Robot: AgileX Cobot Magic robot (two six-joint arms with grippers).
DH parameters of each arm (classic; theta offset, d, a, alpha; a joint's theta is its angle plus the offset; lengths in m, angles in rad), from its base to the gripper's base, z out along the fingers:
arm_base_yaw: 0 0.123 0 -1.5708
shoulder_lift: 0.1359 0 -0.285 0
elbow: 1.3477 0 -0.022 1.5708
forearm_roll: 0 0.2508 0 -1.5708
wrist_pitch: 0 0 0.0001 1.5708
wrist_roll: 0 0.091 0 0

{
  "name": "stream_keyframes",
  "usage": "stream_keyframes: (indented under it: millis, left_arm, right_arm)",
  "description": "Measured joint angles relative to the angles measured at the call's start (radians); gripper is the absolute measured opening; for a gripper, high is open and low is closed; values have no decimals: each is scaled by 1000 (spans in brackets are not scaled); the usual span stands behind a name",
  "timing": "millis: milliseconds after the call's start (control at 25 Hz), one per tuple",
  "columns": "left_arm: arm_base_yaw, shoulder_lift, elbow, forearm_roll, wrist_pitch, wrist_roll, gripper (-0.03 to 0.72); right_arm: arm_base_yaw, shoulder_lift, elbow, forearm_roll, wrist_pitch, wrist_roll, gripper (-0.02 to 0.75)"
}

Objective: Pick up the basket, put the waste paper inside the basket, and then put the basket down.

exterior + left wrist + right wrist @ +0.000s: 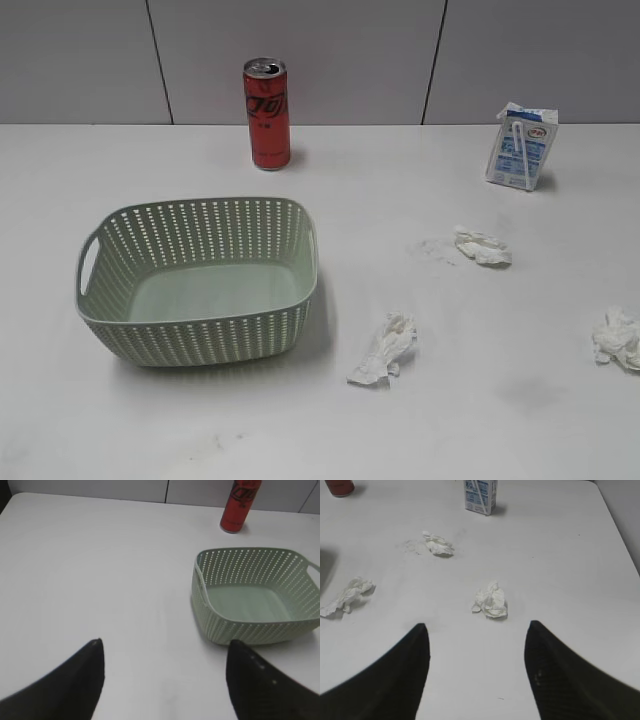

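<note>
Left hand (162, 680): spread wide, holding nothing, hovering over bare desk (100, 570).
Right hand (476, 672): likewise spread wide and holding nothing.
Basket (255, 597): ahead and to the right of the left hand, upright on the desk, hollow with nothing inside; its near rim sits just past the hand's right finger.
Waste paper: three wads on the desk. One (490, 601) lies just ahead of the right hand, between its fingers' line. A second (347, 594) lies ahead and far left; a third (437, 545) farther ahead, left of centre.
Red can (240, 505): beyond the basket, well apart from it.
Drink carton (480, 494): far ahead of the right hand.
Risk: thin perforated walls may flex or tilt if gripped at one end only; light wads may slip from a loose pinch; the carton could be mistaken for waste.
View differences: neither hand appears in the exterior view; only it shows basket and paper together. The left wrist view shows no paper.
</note>
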Motion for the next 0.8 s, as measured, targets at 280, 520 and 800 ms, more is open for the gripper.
stream_keyframes:
  millis: [280,520,800]
  left_arm:
    - [0,362,-115,0,-69,0,577]
    - [-3,701,-236,-2,-98,0,577]
    - [-40,1039,-416,-45,-93,0,576]
  right_arm:
    - [0,0,0,0,0,0,456]
    - [0,0,0,0,0,0,456]
    - [0,0,0,0,0,0,456]
